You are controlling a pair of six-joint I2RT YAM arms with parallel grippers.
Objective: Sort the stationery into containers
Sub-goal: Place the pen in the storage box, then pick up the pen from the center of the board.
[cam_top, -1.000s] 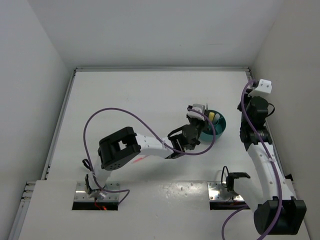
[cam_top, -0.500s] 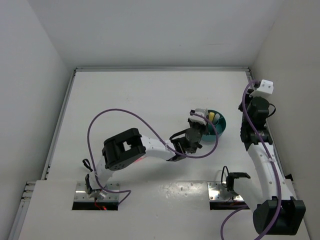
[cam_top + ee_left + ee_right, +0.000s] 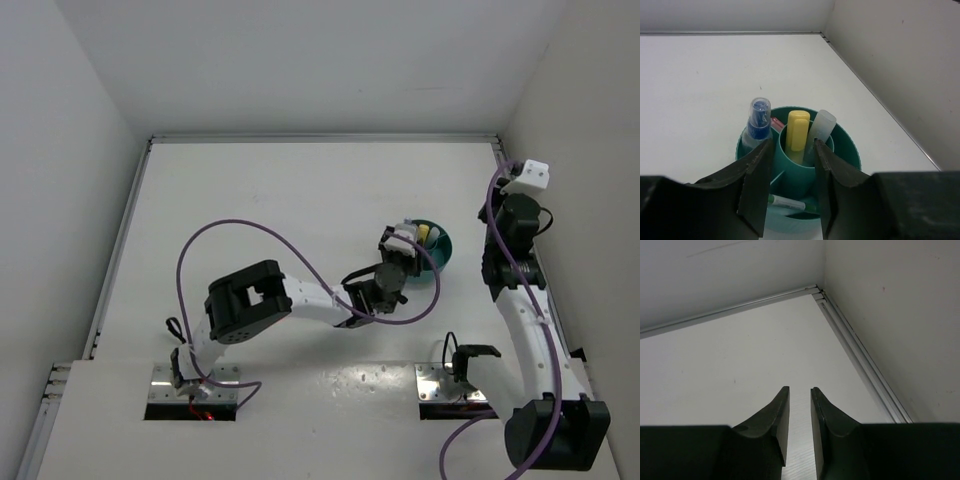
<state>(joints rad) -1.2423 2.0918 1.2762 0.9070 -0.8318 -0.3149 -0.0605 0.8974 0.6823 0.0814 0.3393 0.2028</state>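
Nearest me, the left gripper [image 3: 791, 150] hangs just on the near side of the teal cup [image 3: 847, 150], fingers apart and holding nothing. In the left wrist view they frame the cup's centre tube, and I can't tell if they touch the rim. The cup stands upright on the bench [image 3: 250, 200], about 3 o'clock from bench centre in the top view. Inside it, a green-and-white pen [image 3: 786, 203] lies low in the outer ring at 6 o'clock. A yellow highlighter [image 3: 797, 131] stands upright in the centre tube. A marker [image 3: 759, 119] with a blue cap stands in the outer ring at 10 o'clock, and a pink stick [image 3: 776, 121] sits just behind it, mostly hidden. A frosted-cap stick [image 3: 820, 126] leans at 1 o'clock, just beside the highlighter; I can't tell which compartment it is in. Farther out, the right gripper [image 3: 799, 392] is well apart from the cup, at about 2 o'clock by the right wall [image 3: 890, 315]. Its fingers are nearly together with a thin gap and nothing between them, pointed toward the bench's far right corner.
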